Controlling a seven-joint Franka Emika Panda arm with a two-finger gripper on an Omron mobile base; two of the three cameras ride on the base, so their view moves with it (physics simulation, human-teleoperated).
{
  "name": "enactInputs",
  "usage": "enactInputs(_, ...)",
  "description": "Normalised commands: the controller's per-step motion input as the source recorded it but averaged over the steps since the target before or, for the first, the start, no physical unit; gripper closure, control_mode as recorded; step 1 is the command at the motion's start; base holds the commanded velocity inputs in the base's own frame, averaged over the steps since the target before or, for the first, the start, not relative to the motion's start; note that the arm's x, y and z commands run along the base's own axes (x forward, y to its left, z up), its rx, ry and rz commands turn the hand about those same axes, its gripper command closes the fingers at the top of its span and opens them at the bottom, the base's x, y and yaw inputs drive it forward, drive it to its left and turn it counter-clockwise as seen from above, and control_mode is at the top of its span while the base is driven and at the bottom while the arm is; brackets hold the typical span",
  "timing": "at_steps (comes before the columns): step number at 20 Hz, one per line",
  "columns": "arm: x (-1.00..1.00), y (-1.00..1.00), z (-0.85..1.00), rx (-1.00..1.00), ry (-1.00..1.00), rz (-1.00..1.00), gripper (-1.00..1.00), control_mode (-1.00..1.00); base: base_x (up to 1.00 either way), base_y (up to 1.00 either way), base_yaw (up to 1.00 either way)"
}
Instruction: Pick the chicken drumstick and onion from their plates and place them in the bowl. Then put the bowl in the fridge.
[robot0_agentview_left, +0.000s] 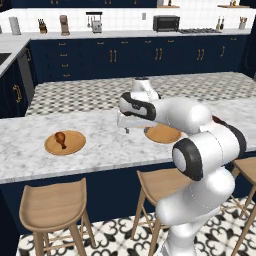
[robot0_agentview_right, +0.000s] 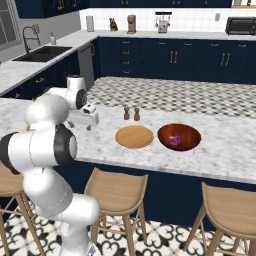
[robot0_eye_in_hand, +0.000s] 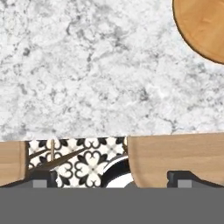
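marble bench (robot0_agentview_left: 100, 145), navy kitchen: onion (robot0_agentview_right: 174, 140) in bowl (robot0_agentview_right: 192, 142); chicken drumstick (robot0_agentview_left: 61, 138) on far plate (robot0_agentview_left: 75, 147). fingers (robot0_agentview_left: 129, 131) wide, empty, between plates. risk: tapered drumstick may slip from an off-centre pinch.

Kitchen, marble island (robot0_agentview_left: 100, 145), sink (robot0_agentview_right: 42, 52), toaster oven (robot0_agentview_left: 166, 23)
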Motion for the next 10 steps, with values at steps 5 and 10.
enactInputs(5,0.18,1.00,-0.19,0.13,0.00,0.01,-1.00,-1.00,0.00,0.00,0.00)
enactInputs(10,0.48,1.00,-0.21,0.04,0.03,0.00,-1.00,-1.00,0.00,0.00,0.00)
